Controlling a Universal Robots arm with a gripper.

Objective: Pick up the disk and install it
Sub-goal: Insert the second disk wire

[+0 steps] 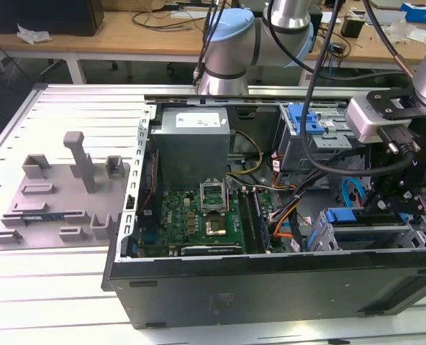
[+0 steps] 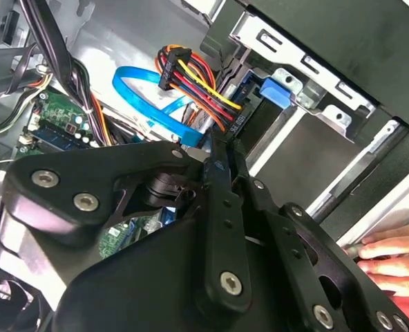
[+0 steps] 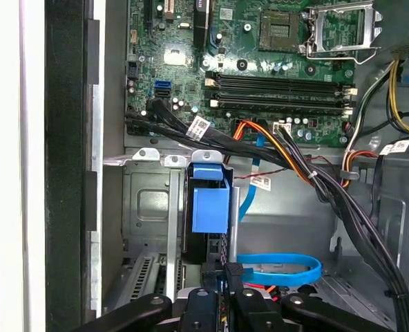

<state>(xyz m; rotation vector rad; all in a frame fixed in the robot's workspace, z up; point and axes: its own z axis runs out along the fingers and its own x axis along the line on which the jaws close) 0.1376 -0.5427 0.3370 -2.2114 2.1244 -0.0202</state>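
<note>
The disk (image 1: 357, 220) stands on edge in a slot of the drive cage at the case's front corner, on the exterior view's right. Its blue carrier bracket (image 3: 209, 200) shows at the slot's mouth, also seen as a blue tab (image 2: 277, 90) in the second wrist view. My gripper (image 3: 233, 274) hangs right over the disk's end, with its fingers closed on it. The closed fingertips (image 2: 220, 158) grip the disk by its connector edge (image 2: 238, 116), where coloured power wires plug in.
A blue data cable (image 3: 280, 266) and a black cable bundle (image 3: 294, 166) cross beside the cage. The motherboard (image 1: 198, 215) and the grey power supply box (image 1: 191, 140) fill the case. A grey fixture plate (image 1: 55, 194) lies outside. A person's hand (image 2: 391, 252) rests near the case edge.
</note>
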